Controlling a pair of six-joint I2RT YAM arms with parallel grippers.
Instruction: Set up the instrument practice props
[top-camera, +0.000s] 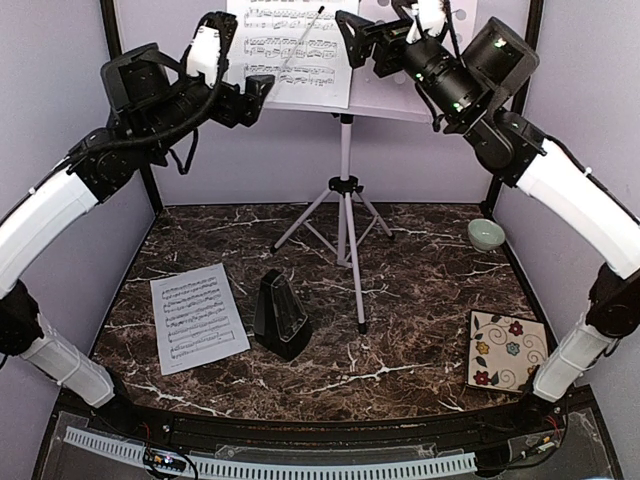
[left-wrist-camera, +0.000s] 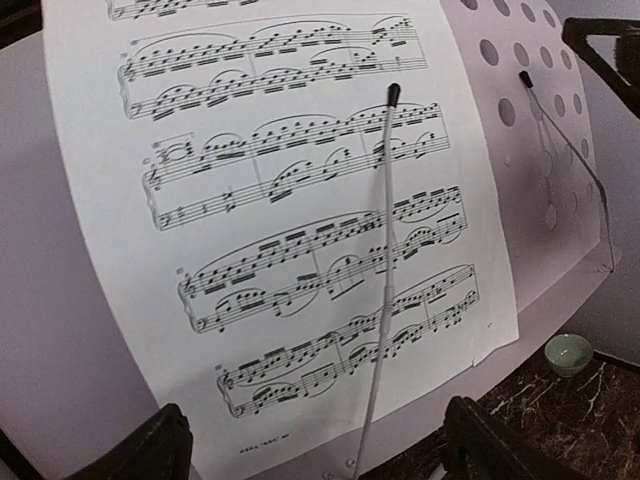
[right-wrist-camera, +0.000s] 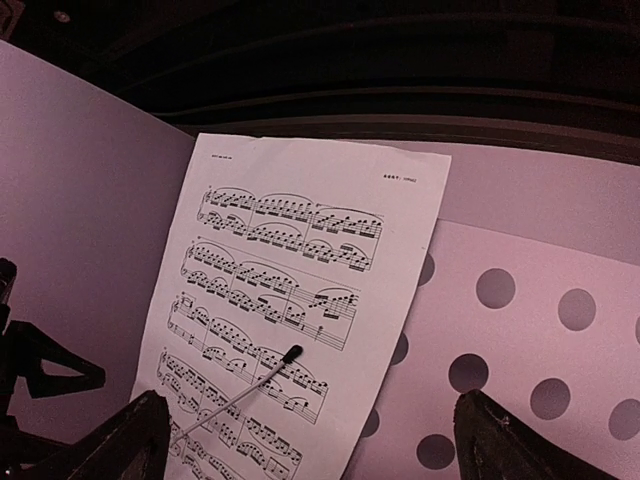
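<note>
The white music stand stands at the back on its silver tripod pole (top-camera: 346, 170), with its hole-dotted desk (right-wrist-camera: 520, 340) at the top. One music sheet (top-camera: 290, 50) rests on the desk's left half under a thin wire retainer (left-wrist-camera: 383, 250). My left gripper (top-camera: 264, 90) is open and empty just left of that sheet, with the sheet (left-wrist-camera: 300, 220) filling its view. My right gripper (top-camera: 349, 28) is open and empty at the sheet's right edge, facing the sheet (right-wrist-camera: 290, 300). The second music sheet (top-camera: 198, 317) lies flat at the table's front left. The black pyramid metronome (top-camera: 281, 315) stands beside it.
A small pale green bowl (top-camera: 486, 234) sits at the right, also in the left wrist view (left-wrist-camera: 567, 353). A floral tile (top-camera: 505, 350) lies at the front right. The tripod legs (top-camera: 310, 220) spread over the middle of the dark marble table (top-camera: 420, 290). Purple walls enclose the back and sides.
</note>
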